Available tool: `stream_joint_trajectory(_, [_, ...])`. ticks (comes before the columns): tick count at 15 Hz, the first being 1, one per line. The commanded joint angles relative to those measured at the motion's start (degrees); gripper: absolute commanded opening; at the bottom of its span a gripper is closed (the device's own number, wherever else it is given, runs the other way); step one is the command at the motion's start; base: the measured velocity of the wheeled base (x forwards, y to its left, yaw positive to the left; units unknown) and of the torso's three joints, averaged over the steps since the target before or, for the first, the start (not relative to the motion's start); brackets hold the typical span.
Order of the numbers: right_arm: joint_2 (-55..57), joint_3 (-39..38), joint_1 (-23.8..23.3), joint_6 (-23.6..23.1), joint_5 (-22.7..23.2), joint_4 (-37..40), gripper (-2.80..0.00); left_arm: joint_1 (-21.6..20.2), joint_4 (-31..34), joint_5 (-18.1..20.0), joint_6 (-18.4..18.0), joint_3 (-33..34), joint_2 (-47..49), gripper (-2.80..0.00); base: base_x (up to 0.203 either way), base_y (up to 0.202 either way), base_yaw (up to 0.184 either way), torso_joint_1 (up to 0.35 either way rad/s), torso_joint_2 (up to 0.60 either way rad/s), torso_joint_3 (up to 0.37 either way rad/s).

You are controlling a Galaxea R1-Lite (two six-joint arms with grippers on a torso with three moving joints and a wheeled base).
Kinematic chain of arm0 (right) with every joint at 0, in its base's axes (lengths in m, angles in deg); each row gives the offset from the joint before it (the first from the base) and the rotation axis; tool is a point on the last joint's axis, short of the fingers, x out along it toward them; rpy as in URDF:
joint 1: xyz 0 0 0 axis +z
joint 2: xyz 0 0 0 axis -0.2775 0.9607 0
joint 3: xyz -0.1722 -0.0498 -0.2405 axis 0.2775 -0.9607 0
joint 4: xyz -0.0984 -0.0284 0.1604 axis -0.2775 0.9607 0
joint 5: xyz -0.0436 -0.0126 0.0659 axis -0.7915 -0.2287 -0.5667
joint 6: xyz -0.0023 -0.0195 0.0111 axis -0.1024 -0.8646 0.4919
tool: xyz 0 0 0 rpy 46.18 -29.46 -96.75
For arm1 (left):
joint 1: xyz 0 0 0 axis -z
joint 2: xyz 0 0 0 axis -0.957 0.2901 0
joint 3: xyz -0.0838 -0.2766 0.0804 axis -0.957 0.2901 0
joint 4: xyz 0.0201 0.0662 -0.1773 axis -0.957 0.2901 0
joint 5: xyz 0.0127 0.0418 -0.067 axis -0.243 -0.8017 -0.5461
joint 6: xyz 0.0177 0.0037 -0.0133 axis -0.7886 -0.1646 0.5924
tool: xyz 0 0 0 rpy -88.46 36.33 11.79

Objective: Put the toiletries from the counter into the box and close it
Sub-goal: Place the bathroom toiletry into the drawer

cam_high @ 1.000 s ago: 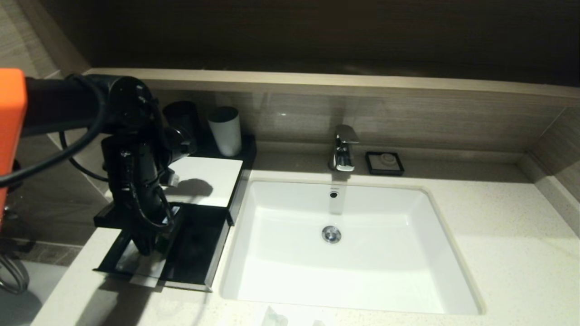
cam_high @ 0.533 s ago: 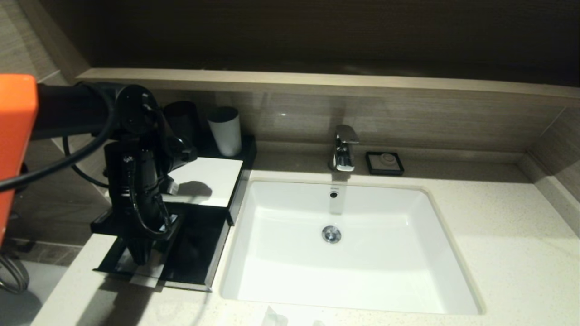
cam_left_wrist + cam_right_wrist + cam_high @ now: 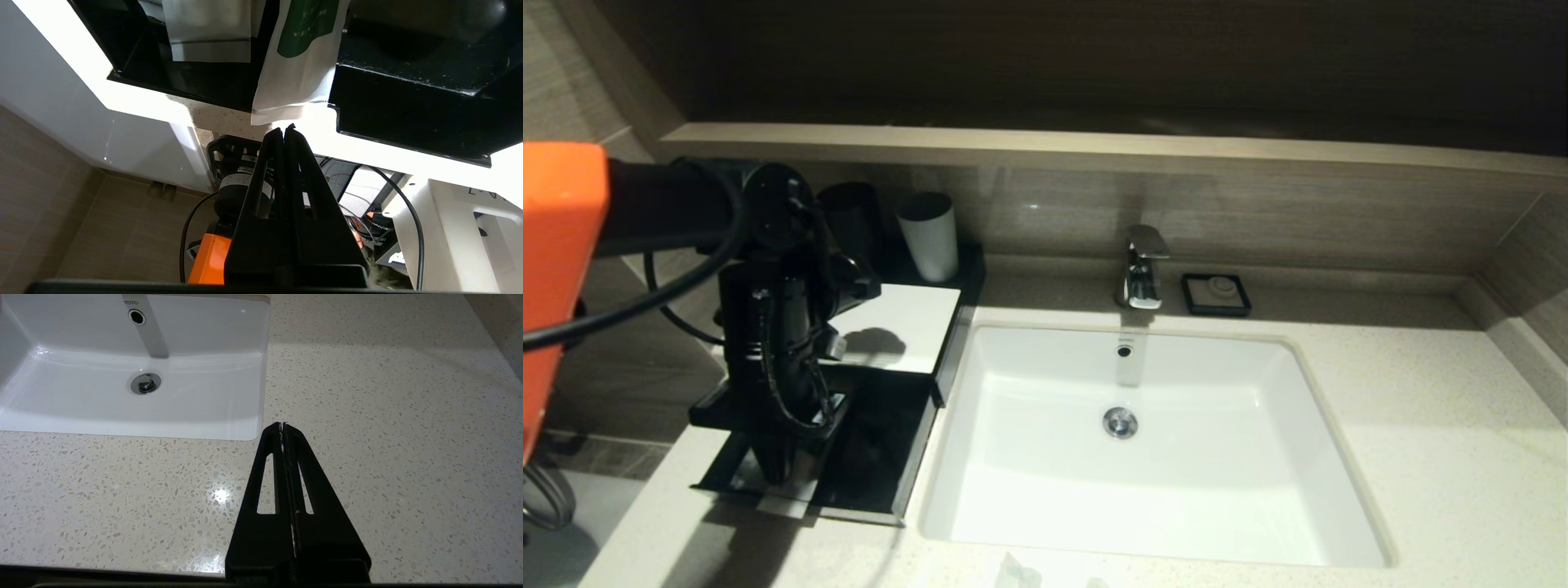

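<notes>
Left gripper (image 3: 284, 130) seen pressed together, empty, lower left of head view at box (image 3: 894, 327) drawer front. Green-print packet (image 3: 300, 69) overhanging drawer edge: jam judged likely on closing. Right gripper (image 3: 282, 425) held together over counter (image 3: 388, 416).

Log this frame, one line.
left gripper: shut, empty, at open drawer | green-print packet: overhanging drawer edge | right gripper: shut, over counter
</notes>
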Motion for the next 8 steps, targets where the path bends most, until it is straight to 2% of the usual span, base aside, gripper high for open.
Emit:
stream_joint_trajectory(1, [0.02,-0.01,0.01,-0.01,0.0,0.03,-2.8,0.08,0.4,-0.07,0.13,0.19,0.16,-2.8,0.0,0.0,0.0,0.0,0.0,0.0])
stream_joint_trajectory(8, [-0.06,-0.01,0.01,-0.01,0.0,-0.05,-2.8,0.78,0.14,0.02,1.24,0.19,0.16,-2.8,0.0,0.0,0.0,0.0,0.0,0.0])
